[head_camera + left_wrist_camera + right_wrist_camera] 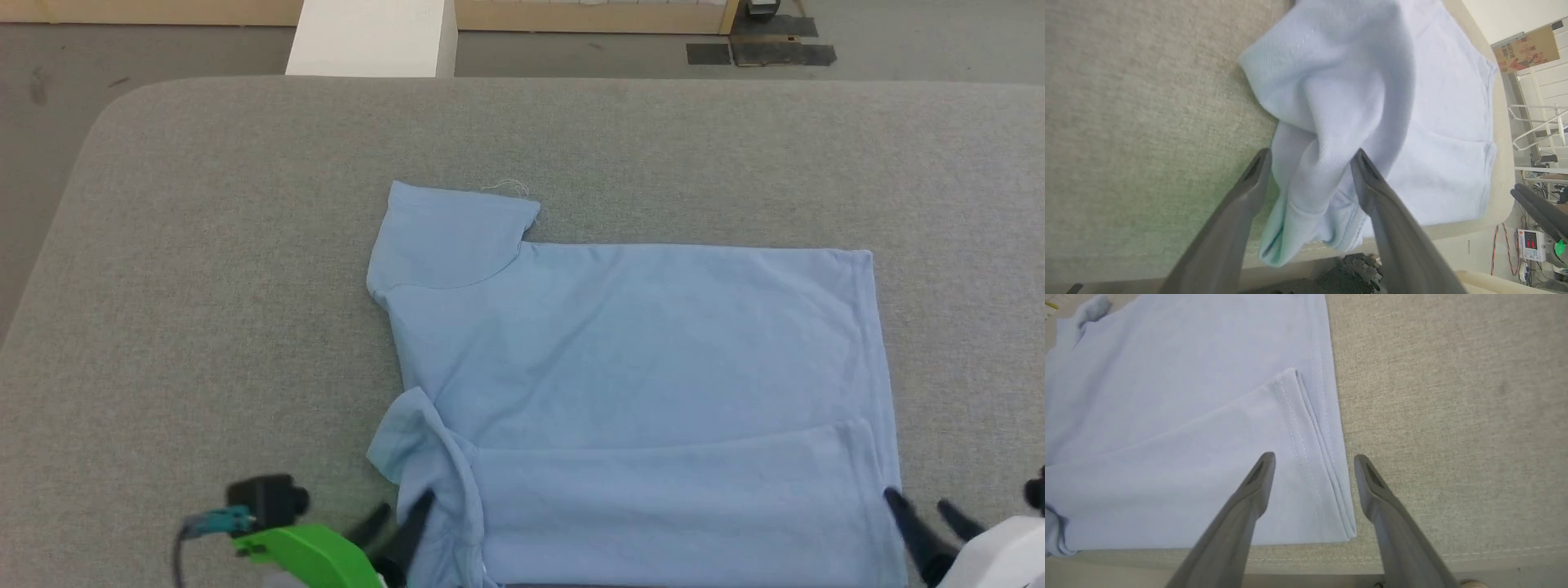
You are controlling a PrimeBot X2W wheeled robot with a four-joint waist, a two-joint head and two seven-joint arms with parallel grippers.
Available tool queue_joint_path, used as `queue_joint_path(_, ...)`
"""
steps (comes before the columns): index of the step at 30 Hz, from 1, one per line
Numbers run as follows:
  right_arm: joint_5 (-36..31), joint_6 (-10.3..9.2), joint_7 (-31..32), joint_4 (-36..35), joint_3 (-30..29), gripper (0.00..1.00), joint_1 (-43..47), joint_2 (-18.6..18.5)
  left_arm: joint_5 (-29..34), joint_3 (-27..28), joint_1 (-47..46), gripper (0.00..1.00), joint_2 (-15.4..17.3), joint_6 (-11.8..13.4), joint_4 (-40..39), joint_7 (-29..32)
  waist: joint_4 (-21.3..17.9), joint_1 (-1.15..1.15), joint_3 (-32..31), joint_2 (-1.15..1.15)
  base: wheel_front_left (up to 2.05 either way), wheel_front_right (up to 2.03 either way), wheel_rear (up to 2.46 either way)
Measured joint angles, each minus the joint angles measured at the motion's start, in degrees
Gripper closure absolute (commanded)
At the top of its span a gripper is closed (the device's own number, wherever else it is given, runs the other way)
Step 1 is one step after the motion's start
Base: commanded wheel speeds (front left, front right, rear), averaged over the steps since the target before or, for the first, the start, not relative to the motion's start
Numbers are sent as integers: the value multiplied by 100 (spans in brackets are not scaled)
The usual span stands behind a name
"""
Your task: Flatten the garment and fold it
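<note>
The shirt (637, 351) lies on the grey table (204, 286), right of centre and close to the near edge, with its hem (878, 367) to the right and its sleeves to the left. Most of it is flat. A near strip (669, 498) is folded up over the body, its edge running left to right across the cloth. The far sleeve (457, 237) lies flat, with a loose thread (510, 186) just beyond it. The near sleeve (416, 441) is crumpled and stands up in a ridge. The left gripper (404, 510) is at the near left corner of the shirt, jaws spread wide. In the left wrist view the bunched sleeve cloth (1323, 122) rises between its fingers (1257, 171) without being pinched. The right gripper (916, 500) is at the near right corner, jaws also spread. In the right wrist view one finger (1261, 473) is over the folded strip and the other over bare table, with the doubled hem (1327, 469) between them, ungripped. A white block (371, 37) stands past the far edge.
</note>
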Motion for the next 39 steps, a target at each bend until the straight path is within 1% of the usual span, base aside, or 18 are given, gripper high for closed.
queue_joint_path(4,-83,0,-485,-452,-135,0,-81,-37,220,305,-7,0,148,25,-611,-522,-7,0,75,0,0,0,0)
queue_joint_path(6,-241,0,-888,-676,-154,0,-221,-59,552,436,-157,0,238,26,-871,-879,-10,0,143,0,0,0,0)
queue_joint_path(8,-378,0,-1224,-847,-89,0,-365,-63,845,545,-469,0,279,66,-1034,-1204,-9,0,217,0,0,0,0)
queue_joint_path(10,-431,0,-1455,-943,102,0,-471,-68,1193,594,-976,0,345,70,-1103,-1472,-9,0,318,0,0,0,0)
queue_joint_path(12,-439,-1,-1619,-982,236,0,-593,-51,1317,593,-1459,0,358,74,-1096,-1540,-14,0,424,0,0,0,0)
queue_joint_path(15,-519,0,-1769,-1006,475,0,-832,-152,1581,487,-2230,0,521,59,-865,-1312,-38,0,622,0,0,0,0)
queue_joint_path(16,-532,0,-1824,-1010,537,0,-932,-169,1677,436,-2513,0,620,27,-731,-1192,-52,0,698,0,0,0,0)
queue_joint_path(20,-544,0,-2022,-1002,782,0,-1227,-183,1876,286,-3589,0,828,-125,-162,-722,-124,0,1020,0,0,0,0)
queue_joint_path(24,-544,0,-2171,-890,983,0,-1438,-187,1942,124,-4405,0,1018,-312,449,-208,-232,0,1361,0,0,0,0)
queue_joint_path(28,-544,0,-2276,-745,1013,0,-1560,-208,1935,-3,-4816,0,1123,-439,936,282,-369,1,1651,0,0,0,0)
queue_joint_path(34,-509,0,-2351,-576,1002,0,-1629,-214,1941,-86,-5199,0,1325,-443,1519,957,-635,1,2007,0,0,0,0)
queue_joint_path(39,-472,0,-2391,-513,979,0,-1649,-214,1911,-51,-5321,0,1444,-382,1692,1308,-835,0,2215,0,0,0,0)
